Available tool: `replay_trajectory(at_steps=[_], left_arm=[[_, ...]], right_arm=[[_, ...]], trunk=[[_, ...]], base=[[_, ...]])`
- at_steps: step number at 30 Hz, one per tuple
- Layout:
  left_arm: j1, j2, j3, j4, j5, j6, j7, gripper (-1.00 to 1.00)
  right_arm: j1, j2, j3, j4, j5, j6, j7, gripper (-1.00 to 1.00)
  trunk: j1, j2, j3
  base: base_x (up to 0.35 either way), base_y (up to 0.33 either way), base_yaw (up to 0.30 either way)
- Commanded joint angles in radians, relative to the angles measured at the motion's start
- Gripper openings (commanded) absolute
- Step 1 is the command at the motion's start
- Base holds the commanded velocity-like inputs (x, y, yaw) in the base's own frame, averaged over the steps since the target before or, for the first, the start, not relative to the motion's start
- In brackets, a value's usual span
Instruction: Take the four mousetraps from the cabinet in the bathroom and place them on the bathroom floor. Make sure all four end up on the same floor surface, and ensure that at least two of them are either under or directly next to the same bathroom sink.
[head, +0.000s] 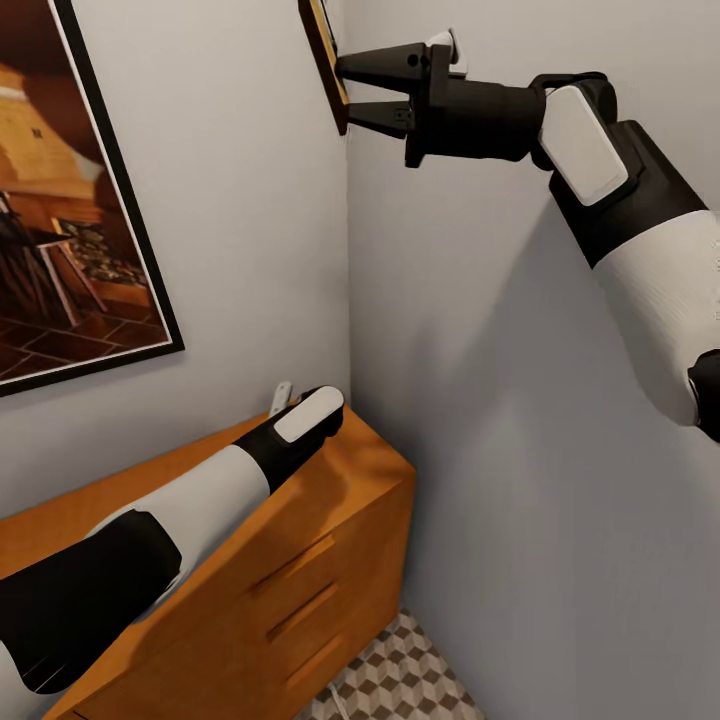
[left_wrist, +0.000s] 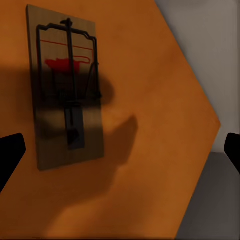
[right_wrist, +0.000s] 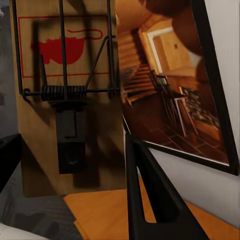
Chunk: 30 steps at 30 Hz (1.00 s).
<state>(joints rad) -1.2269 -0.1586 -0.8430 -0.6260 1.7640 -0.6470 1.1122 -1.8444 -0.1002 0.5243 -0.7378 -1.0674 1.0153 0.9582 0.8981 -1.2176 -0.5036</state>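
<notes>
High against the wall corner, my right gripper (head: 345, 90) is shut on a mousetrap (head: 324, 55), seen edge-on there. In the right wrist view this mousetrap (right_wrist: 65, 100) is a wooden plate with a wire spring and a red print, held between the dark fingers (right_wrist: 150, 200). A second mousetrap (left_wrist: 65, 95) lies flat on the orange-brown cabinet (left_wrist: 150, 100) top. My left gripper (left_wrist: 120, 155) hovers over it, open, its fingertips (left_wrist: 10, 155) wide apart at the frame's edges. In the head view my left arm (head: 300, 420) reaches over the cabinet (head: 330, 560) top.
A framed picture (head: 60, 200) hangs on the wall above the cabinet, also close beside the right gripper as the picture (right_wrist: 170, 85). Grey walls meet in a corner right of the cabinet. A strip of cube-patterned bathroom floor (head: 400, 680) shows below the drawers.
</notes>
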Motion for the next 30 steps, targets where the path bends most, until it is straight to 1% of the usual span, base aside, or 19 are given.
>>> replay_trajectory(at_steps=[1, 8, 12, 16, 17, 18, 19, 21, 24, 26, 30], left_arm=[[-0.002, 0.000, -0.005, -0.001, 0.003, -0.002, 0.003, 1.00], [-0.002, 0.004, -0.004, 0.000, 0.003, -0.002, 0.006, 1.00], [-0.002, 0.004, -0.004, 0.000, 0.001, -0.002, 0.012, 1.00], [-0.003, 0.003, -0.002, -0.001, -0.001, -0.002, 0.039, 1.00], [-0.012, 0.002, -0.001, -0.001, -0.002, -0.002, 0.082, 1.00], [-0.049, 0.003, -0.001, 0.006, -0.003, -0.002, 0.155, 1.00], [-0.057, 0.003, -0.001, 0.008, -0.003, -0.002, 0.170, 1.00], [-0.093, 0.005, 0.000, 0.032, -0.003, -0.002, 0.229, 1.00], [-0.134, 0.006, 0.000, 0.082, -0.002, -0.002, 0.281, 1.00], [-0.167, 0.006, 0.002, 0.140, -0.002, -0.002, 0.317, 1.00], [-0.187, 0.008, 0.001, 0.188, -0.002, -0.002, 0.338, 1.00]], right_arm=[[-0.001, 0.005, 0.003, 0.000, -0.005, 0.005, 0.002, -1.00], [-0.001, 0.023, 0.005, -0.003, -0.006, 0.005, 0.002, -1.00], [-0.001, 0.023, 0.005, -0.003, -0.005, 0.005, 0.002, -1.00], [-0.001, 0.023, 0.006, -0.003, -0.005, 0.005, 0.002, -1.00], [-0.001, 0.024, 0.006, -0.002, -0.005, 0.005, 0.002, -1.00], [-0.001, 0.030, 0.006, -0.003, -0.005, 0.005, 0.002, -1.00], [-0.001, 0.033, 0.006, -0.004, -0.005, 0.005, 0.002, -1.00], [-0.001, 0.044, 0.006, -0.004, -0.005, 0.005, 0.002, -1.00], [-0.001, 0.054, 0.006, -0.004, -0.005, 0.005, 0.002, -1.00], [-0.001, 0.065, 0.006, -0.004, -0.005, 0.005, 0.002, -1.00], [0.000, 0.072, 0.007, -0.003, -0.005, 0.005, 0.002, -1.00]], trunk=[[0.000, -0.001, -0.001], [0.000, -0.001, -0.001], [0.000, -0.001, -0.001], [0.000, -0.001, -0.001], [0.000, -0.001, -0.001], [0.000, -0.001, -0.001], [0.000, -0.001, -0.001], [0.000, -0.001, -0.001], [0.000, -0.001, -0.001], [0.000, -0.001, -0.001], [0.000, -0.001, -0.001]], base=[[0.000, 0.000, 0.000], [0.000, 0.000, 0.000], [0.000, 0.000, 0.000], [0.000, 0.000, 0.000], [0.000, 0.000, 0.000], [0.000, 0.000, 0.000], [0.000, 0.000, 0.000], [0.000, 0.000, 0.000], [0.000, 0.000, 0.000], [0.000, 0.000, 0.000], [0.000, 0.000, 0.000]])
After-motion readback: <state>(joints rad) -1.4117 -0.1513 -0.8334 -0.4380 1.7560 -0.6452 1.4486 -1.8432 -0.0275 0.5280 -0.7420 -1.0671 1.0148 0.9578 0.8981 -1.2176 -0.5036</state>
